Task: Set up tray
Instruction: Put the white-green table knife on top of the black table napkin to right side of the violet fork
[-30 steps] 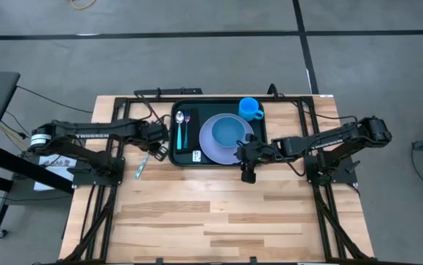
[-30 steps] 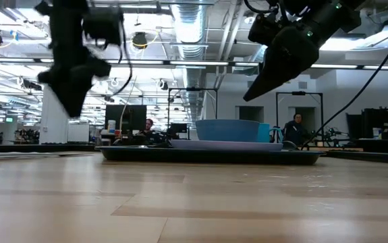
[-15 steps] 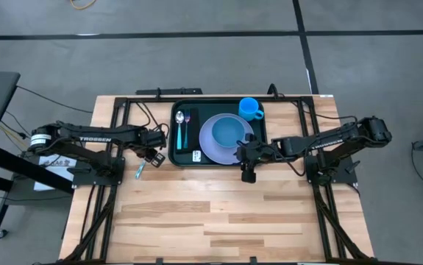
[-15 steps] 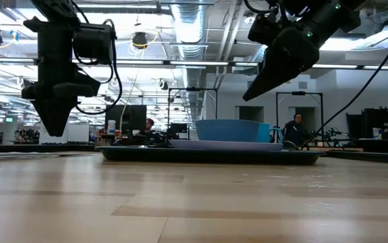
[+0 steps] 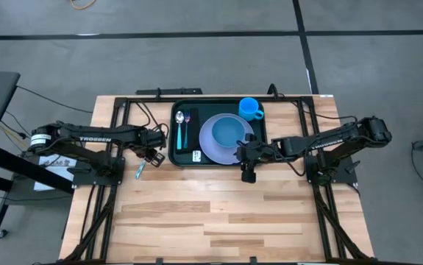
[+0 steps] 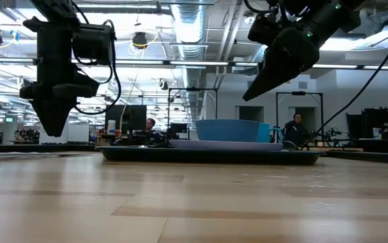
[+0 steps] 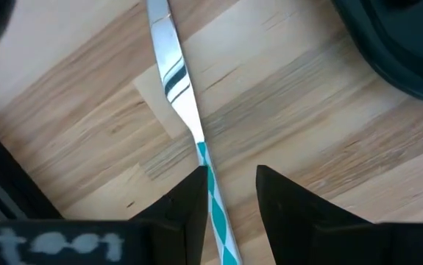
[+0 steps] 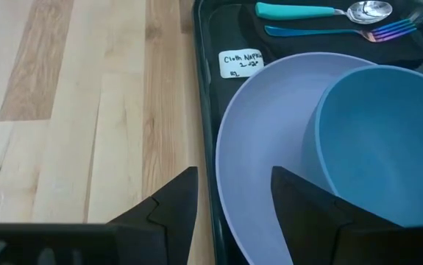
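Observation:
The dark green-black tray (image 5: 211,165) lies at the table's far middle. It holds a lavender plate (image 5: 210,141) with a blue bowl (image 5: 229,131), a blue cup (image 5: 250,109), and a teal spoon (image 5: 179,129) and a fork (image 5: 187,125) on a black napkin. A knife (image 7: 178,81) with a teal striped handle (image 5: 139,171) lies flat on the wood left of the tray. My left gripper (image 7: 229,184) hangs open above the knife, pointing down, one finger on either side of the handle, clear of the table in the low view (image 6: 52,128). My right gripper (image 8: 233,191) is open and empty above the tray's near rim (image 8: 200,110).
Black frame rails and cables run along the table's far edge and both sides (image 5: 115,110). Bare wood spreads over the whole near half of the table (image 5: 211,221). A white label (image 8: 240,62) sits on the napkin's near end.
My left gripper has moved from beside the tray toward the table's left and near edges, over the knife. It has come down a little and turned from a tilt to pointing straight down. It is still moving slowly. The knife has not moved.

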You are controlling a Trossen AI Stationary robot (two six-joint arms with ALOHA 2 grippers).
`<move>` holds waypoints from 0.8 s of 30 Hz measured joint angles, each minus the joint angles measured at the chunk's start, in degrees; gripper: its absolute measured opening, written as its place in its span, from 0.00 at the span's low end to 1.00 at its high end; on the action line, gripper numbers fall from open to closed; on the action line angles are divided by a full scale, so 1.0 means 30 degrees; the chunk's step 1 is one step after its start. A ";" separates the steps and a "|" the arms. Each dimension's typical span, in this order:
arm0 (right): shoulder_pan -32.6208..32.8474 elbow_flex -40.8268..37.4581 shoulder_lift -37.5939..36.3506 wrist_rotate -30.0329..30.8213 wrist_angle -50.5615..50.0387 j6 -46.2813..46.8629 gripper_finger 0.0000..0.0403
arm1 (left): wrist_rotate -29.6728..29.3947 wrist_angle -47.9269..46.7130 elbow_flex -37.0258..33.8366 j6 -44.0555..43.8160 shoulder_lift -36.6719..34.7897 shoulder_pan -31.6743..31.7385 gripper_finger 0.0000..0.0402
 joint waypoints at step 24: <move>0.0000 0.0000 0.0000 -0.0007 -0.0007 -0.0002 0.41 | -0.0991 -0.0259 -0.0539 -0.1791 0.0015 0.0082 0.35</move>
